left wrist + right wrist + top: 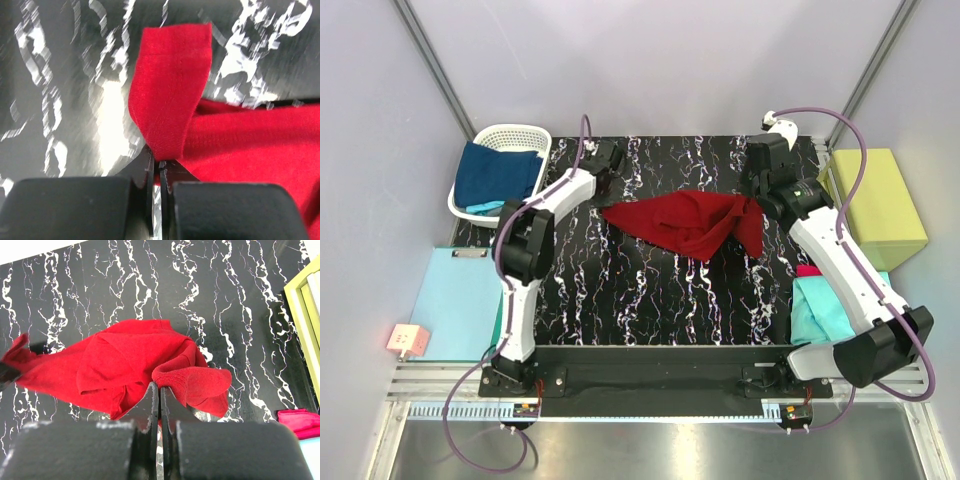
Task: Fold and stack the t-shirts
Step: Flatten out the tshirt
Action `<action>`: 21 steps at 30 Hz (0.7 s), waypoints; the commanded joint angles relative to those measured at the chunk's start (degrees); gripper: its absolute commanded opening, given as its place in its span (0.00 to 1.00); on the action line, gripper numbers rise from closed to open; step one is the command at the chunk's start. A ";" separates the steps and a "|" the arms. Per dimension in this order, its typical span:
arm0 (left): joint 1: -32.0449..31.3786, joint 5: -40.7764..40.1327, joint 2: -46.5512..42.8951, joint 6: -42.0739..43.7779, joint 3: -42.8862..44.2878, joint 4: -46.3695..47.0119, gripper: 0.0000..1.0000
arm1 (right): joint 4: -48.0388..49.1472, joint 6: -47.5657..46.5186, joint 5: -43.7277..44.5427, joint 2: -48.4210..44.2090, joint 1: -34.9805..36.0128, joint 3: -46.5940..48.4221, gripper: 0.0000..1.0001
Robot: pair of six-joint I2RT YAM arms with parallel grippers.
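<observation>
My left jaws are pinched shut on a folded edge of the dark red t-shirt at its left end. My right jaws are closed on a bunched bit of cloth at its right end, so the shirt stretches between my two arms over the far middle of the black marbled tabletop. A navy t-shirt lies in the white basket at far left. A teal t-shirt and a magenta t-shirt sit beside my right arm.
</observation>
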 commanded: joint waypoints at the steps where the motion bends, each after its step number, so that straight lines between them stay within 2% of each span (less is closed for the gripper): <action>1: -0.35 -4.98 -16.45 -1.33 -5.46 2.93 0.00 | 2.54 -0.08 0.46 0.60 0.22 2.79 0.00; 2: -0.44 -6.29 -21.52 -1.16 -5.83 2.93 0.00 | 2.71 0.01 0.81 1.04 0.13 3.67 0.00; 7: -1.49 -8.94 -34.83 1.82 -2.86 2.14 0.00 | 5.96 0.10 1.35 2.01 0.22 11.57 0.00; 12: -8.08 -18.78 -45.37 6.75 0.40 1.26 0.00 | 7.81 -0.78 1.35 1.04 0.39 19.66 0.00; 16: -10.81 -21.95 -49.60 9.13 1.46 0.30 0.00 | 9.13 -2.53 2.40 0.16 0.66 22.57 0.00; 19: -11.07 -23.18 -51.80 9.30 1.73 -0.76 0.00 | 4.30 -2.63 2.84 3.15 1.01 27.57 0.00; 20: -11.51 -24.05 -52.68 9.48 1.81 -0.76 0.00 | 5.60 -3.06 3.36 1.15 1.79 25.15 0.00; 21: -11.69 -24.76 -53.30 9.65 2.08 -0.67 0.00 | 13.53 -4.54 4.15 -1.05 2.85 22.16 0.00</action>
